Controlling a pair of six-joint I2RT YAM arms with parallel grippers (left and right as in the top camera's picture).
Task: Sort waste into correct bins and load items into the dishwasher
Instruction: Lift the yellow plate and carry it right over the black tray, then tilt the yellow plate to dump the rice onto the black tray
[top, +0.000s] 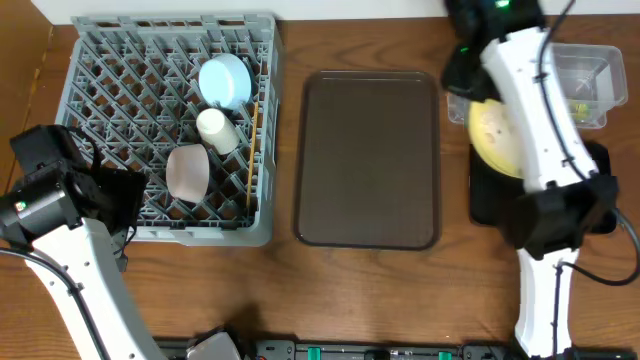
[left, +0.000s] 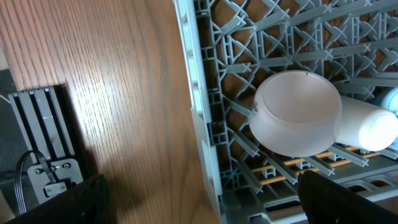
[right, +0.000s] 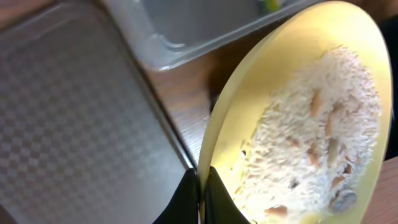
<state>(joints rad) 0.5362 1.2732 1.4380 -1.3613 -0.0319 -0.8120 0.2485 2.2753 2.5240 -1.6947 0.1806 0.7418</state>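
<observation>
Overhead, the grey dish rack (top: 100, 60) fills the 9 to 10 o'clock part of the table (top: 300, 290). It holds the light blue bowl (top: 225, 80), the white cup (top: 214, 130) just below it, the white bowl (top: 187, 171) on its side toward 7 o'clock of the cup, and the chopsticks (top: 250, 150) lying lengthwise along the rack's 3 o'clock edge. The brown serving tray (top: 368, 160) sits at the centre. At 3 o'clock lies the black tray (top: 485, 208), with the pale yellow plate (top: 495, 135) over its 12 o'clock end. Whether the plate touches the tray I cannot tell. The clear tub (top: 600, 60) stands at 2 o'clock, just beside the plate, with a yellow-green wrapper (top: 581, 88) inside. The right wrist view shows the right gripper (right: 200, 193) with its fingers pressed together on the plate's rim, pinching it at the edge nearest the serving tray. Rice grains (right: 311, 137) are heaped across the plate's face. The left wrist view shows the left gripper (left: 205, 202) with its fingers spread wide and holding nothing. It hangs over the rack's 6 o'clock wall, close to the white bowl, with bare table beside it.
</observation>
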